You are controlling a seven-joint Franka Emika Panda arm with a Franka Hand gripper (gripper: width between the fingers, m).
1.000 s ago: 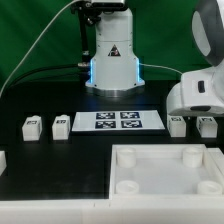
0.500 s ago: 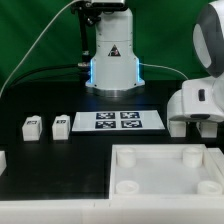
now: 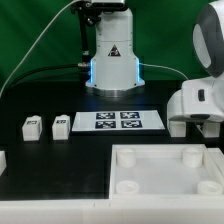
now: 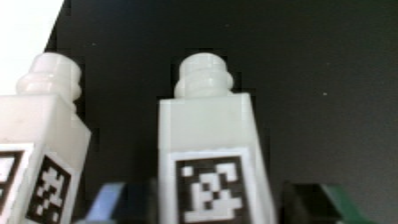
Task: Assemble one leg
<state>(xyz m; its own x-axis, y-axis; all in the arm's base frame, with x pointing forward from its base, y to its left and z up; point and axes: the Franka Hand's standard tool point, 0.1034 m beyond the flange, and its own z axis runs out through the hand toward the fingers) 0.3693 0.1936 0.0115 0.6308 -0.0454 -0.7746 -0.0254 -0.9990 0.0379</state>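
In the wrist view a white leg [image 4: 210, 150] with a black-and-white tag and a rounded knob end lies on the black table between my gripper's [image 4: 222, 205] two fingertips. The jaws stand apart, with a gap on each side of the leg. A second leg [image 4: 39, 140] lies right beside it, outside the jaws. In the exterior view the white hand [image 3: 200, 105] is low over the table at the right and hides the fingers and part of these legs. Two more legs [image 3: 32, 125] [image 3: 61, 124] lie at the exterior view's left.
The marker board [image 3: 118, 121] lies in the middle of the table. The large white panel with round corner sockets [image 3: 165, 172] fills the front right. The robot base [image 3: 112, 60] stands behind. A white part [image 3: 3, 158] shows at the left edge.
The hand has come down over the two legs at the exterior view's right, partly covering them. It has barely moved in the last half second.
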